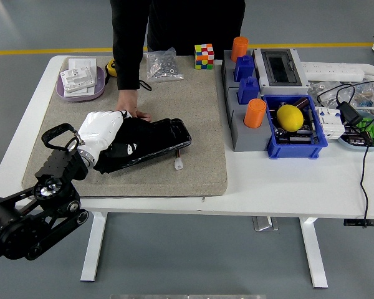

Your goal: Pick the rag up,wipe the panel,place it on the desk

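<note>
Left hand (101, 132) presses its curled white fingers onto a dark rag (119, 152) at the panel's (159, 138) nine-o'clock end. Person's hand (129, 103) steadies the panel at eleven o'clock, on the mat (193, 99).

- Lab or workshop: grey floor (193, 261) with yellow line (50, 51)
- White table (287, 187) holding blue parts bin (297, 143), breaker box (279, 67), power strip (333, 70), cables (363, 162)

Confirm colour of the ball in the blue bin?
Yellow ball, clearest in the head view, sitting in the blue bin.
</note>
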Robot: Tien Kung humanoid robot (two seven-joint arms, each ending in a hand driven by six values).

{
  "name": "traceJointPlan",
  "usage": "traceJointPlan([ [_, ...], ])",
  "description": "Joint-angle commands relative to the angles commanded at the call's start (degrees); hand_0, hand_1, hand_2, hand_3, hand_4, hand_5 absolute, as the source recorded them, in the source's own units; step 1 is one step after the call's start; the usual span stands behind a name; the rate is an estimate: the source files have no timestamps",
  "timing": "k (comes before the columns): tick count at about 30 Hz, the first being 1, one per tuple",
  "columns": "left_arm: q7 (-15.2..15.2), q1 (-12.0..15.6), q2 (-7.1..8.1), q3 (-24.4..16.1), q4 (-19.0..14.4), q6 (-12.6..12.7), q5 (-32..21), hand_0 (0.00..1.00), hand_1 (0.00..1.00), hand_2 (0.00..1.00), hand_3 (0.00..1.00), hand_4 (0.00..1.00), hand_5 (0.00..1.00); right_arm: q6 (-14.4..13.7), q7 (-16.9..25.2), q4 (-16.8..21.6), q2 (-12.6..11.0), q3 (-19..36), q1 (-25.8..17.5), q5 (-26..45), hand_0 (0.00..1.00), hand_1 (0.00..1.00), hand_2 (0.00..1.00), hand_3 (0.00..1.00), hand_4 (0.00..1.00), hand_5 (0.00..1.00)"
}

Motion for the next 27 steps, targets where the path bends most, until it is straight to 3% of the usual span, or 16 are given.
traceJointPlan([
  [16,-0.1,4.7,2.47,-4.5,-2.0,0.4,1.2,0.237,0.113,0.448,0.355,0.078,0.002,-0.2,-0.1,0.0,0.1,0.0,-0.3,0.0,0.692,0.459,0.641,0.62,0.998,0.706],
  [27,-0.4,6.7,3.42,-11.0,-1.5,0.7,2.2,0.236,0.112,0.448,0.355,0.078,0.002,-0.4,-0.2,0.1,0.2,-0.1,-0.3,0.0,0.692,0.459,0.641,0.619,0.998,0.705],
])
